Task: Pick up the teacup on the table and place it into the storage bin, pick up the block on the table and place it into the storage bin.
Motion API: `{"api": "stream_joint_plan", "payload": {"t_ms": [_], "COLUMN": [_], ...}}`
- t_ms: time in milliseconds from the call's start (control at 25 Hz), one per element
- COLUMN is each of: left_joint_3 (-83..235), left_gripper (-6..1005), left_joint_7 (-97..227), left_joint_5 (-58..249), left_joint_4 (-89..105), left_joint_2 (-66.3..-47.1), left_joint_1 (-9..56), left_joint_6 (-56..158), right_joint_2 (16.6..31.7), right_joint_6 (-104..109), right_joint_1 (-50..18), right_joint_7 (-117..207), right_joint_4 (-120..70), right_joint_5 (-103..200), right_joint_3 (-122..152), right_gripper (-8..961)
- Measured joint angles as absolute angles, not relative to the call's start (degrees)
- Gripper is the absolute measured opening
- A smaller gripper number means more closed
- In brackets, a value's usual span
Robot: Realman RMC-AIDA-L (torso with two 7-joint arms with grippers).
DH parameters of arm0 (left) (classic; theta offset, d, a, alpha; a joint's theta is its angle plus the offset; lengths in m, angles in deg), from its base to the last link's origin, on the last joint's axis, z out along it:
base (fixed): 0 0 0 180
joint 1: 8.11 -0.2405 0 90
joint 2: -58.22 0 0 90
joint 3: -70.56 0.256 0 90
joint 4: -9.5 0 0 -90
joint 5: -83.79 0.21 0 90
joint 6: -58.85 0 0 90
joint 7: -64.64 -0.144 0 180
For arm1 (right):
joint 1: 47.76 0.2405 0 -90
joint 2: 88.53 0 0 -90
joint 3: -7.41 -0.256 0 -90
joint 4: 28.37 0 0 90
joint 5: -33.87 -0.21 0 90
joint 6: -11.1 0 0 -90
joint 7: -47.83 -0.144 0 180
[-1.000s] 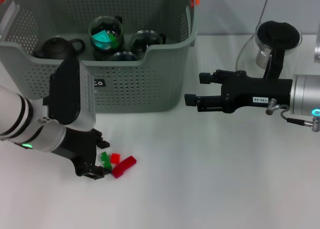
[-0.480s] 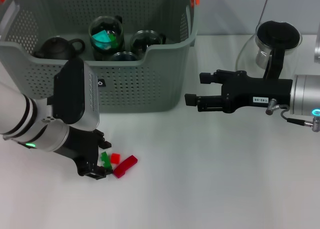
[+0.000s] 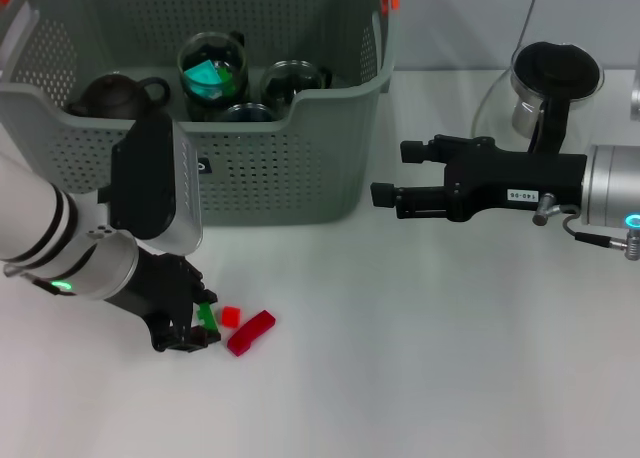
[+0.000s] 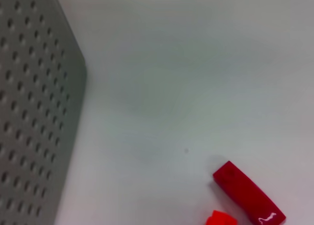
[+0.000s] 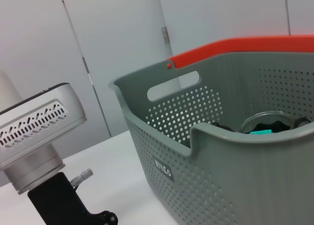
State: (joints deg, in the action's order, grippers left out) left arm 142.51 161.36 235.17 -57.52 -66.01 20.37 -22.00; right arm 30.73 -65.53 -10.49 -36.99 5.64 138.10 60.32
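The storage bin [image 3: 270,168] stands at the back left and holds a dark teapot [image 3: 115,94] and glass teacups [image 3: 212,73]. In front of it on the white table lie a green block [image 3: 207,315], a small red block [image 3: 231,317] and a long dark red block [image 3: 250,333]. My left gripper [image 3: 195,318] is low on the table, its fingers closed in on the green block. The left wrist view shows the bin wall [image 4: 29,112] and the dark red block [image 4: 248,193]. My right gripper [image 3: 395,173] hangs open and empty to the right of the bin.
A glass pot with a black lid [image 3: 548,83] stands at the back right behind my right arm. The right wrist view shows the bin [image 5: 235,176] with its orange handle [image 5: 235,48] and a grey machine part [image 5: 34,131].
My left gripper has barely moved and its fingers have narrowed around the green block. The right arm has barely moved.
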Motion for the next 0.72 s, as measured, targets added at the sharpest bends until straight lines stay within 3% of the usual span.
{"api": "stream_joint_plan", "payload": {"t_ms": [440,560,640,720], "left_joint_3": [121.75,110.05,100.12,98.06], "left_gripper": [436,443,448,453], "left_joint_7": [167.76,171.02,175.18,176.65], "left_joint_5": [225.92,219.34,208.65,204.0], "left_joint_4": [-63.78,-63.13,-61.91,-60.7], "left_joint_2": [-65.24,-63.71,-60.57,-58.85], "left_joint_1": [23.1,25.87,28.47,29.3], "left_joint_6": [-37.74,-43.18,-45.53,-44.27], "right_joint_2": [30.55,30.66,30.72,30.75], "right_joint_6": [-65.73,-65.79,-65.91,-66.18], "right_joint_1": [-10.48,-10.43,-10.34,-10.19], "right_joint_7": [-36.75,-36.09,-35.96,-35.94], "right_joint_4": [5.64,5.64,5.64,5.64], "right_joint_5": [138.1,138.1,138.1,138.11], "right_joint_3": [60.15,60.15,60.24,60.42], "right_gripper": [914,915,915,915]}}
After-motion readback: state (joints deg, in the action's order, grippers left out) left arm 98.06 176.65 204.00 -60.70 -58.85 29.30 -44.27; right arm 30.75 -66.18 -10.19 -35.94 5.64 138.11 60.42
